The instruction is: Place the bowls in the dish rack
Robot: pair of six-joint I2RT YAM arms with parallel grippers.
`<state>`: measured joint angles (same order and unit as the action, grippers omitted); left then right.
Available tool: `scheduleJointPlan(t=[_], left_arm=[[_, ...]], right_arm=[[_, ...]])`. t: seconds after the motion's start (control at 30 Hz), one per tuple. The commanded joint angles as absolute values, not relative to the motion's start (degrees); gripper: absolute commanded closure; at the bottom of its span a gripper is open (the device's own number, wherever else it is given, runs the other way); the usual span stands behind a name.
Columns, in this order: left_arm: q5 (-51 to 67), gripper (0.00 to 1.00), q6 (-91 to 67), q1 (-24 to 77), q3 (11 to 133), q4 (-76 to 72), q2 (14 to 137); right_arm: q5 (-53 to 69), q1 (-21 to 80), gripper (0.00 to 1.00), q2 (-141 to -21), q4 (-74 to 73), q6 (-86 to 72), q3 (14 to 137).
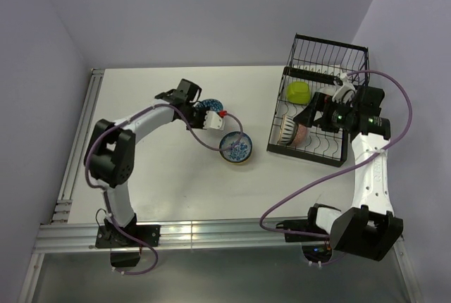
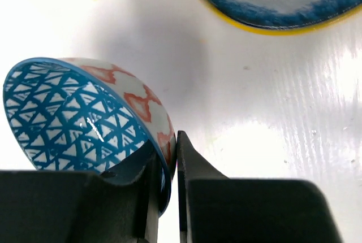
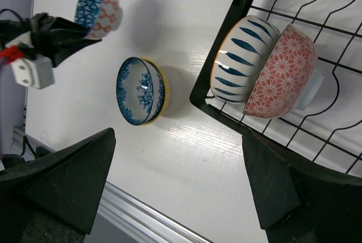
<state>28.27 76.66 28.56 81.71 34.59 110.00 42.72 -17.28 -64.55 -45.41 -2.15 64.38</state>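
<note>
My left gripper (image 2: 172, 141) is shut on the rim of a bowl (image 2: 85, 118) that is blue triangle-patterned inside and red-and-white outside. It holds the bowl tilted just above the table, left of centre (image 1: 206, 108). A blue-and-white floral bowl with a yellow outside (image 1: 236, 148) sits on the table beside it and also shows in the right wrist view (image 3: 141, 90). The black wire dish rack (image 1: 338, 158) stands at the right and holds a green bowl (image 1: 297, 91), a blue-striped bowl (image 3: 240, 62) and a pink floral bowl (image 3: 280, 73). My right gripper (image 3: 178, 135) is open and empty, above the rack's near-left corner (image 1: 311, 113).
The rack's taller basket section (image 1: 331, 53) is at the far end. A metal rail (image 1: 211, 232) runs along the table's near edge and another (image 1: 81, 134) along the left side. The left arm's purple cable (image 1: 204, 137) loops near the floral bowl.
</note>
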Motion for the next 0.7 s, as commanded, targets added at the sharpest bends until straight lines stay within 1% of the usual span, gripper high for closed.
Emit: scheduleJointPlan(t=[0.0,0.1,0.13,0.17,0.23,0.37,0.5,0.67], left_arm=[[28.4,1.00,61.6,28.7,78.8,21.7,99.7],[26.5,1.00,50.1,29.0,75.6,13.0,94.8],[25.9,1.00,43.8,29.2,74.8,10.1,93.5],[25.1,1.00,40.4,29.7,73.5,5.3,91.3],[22.9,1.00,32.8,30.7,72.8,1.9,89.5],[22.9,1.00,25.3,34.3,71.7,-4.0,85.5],[23.8,1.00,20.1,39.5,72.1,-6.3,84.6],[24.9,1.00,7.5,45.6,70.9,-16.1,85.0]], right_arm=[[44.0,-17.4,0.00,-62.2,-42.0,-3.8,64.1],[44.6,-17.4,0.00,-61.9,-41.7,-5.5,63.9],[45.0,-17.4,0.00,-61.9,-41.8,-6.3,64.0],[45.4,-17.4,0.00,-61.8,-41.7,-6.8,64.0],[46.2,-17.4,0.00,-61.7,-41.3,-8.2,63.8],[46.8,-17.4,0.00,-60.1,-40.1,-10.5,63.4],[47.2,-17.5,0.00,-58.9,-40.8,-11.7,64.2],[46.7,-17.6,0.00,-57.7,-43.5,-14.8,65.4]])
